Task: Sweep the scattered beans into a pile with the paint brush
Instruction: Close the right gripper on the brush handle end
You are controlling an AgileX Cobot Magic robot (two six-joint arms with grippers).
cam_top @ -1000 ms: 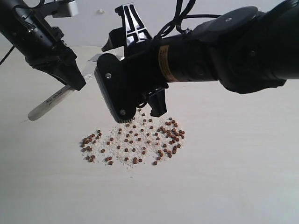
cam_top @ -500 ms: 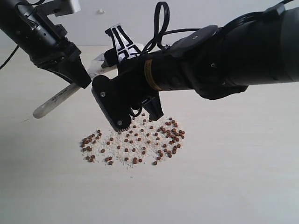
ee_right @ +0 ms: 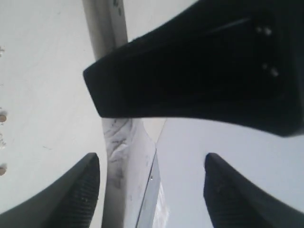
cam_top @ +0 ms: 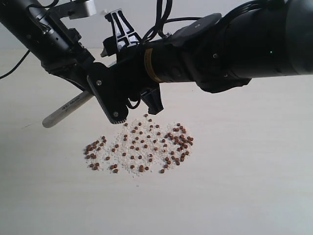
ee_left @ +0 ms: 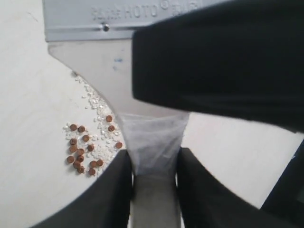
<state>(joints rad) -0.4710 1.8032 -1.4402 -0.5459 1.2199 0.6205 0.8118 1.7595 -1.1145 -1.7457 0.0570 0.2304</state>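
Note:
The paint brush hangs tilted above the table, and only its pale handle shows in the exterior view. My left gripper is shut on that handle, below the silver band. My right gripper stands open right beside it, its black body hiding the bristles. In the right wrist view the brush handle and band edge lie between the open fingers of the right gripper, nearer one finger. The beans lie scattered on the table below, mixed with whitish crumbs; some beans show in the left wrist view.
The pale table stretches bare to the right and in front of the beans. A cable loops above the right arm. The two arms crowd together over the far side of the bean patch.
My right gripper has moved to the left, closing in on the brush. The left gripper has carried the brush slightly right and up. The beans have not moved.

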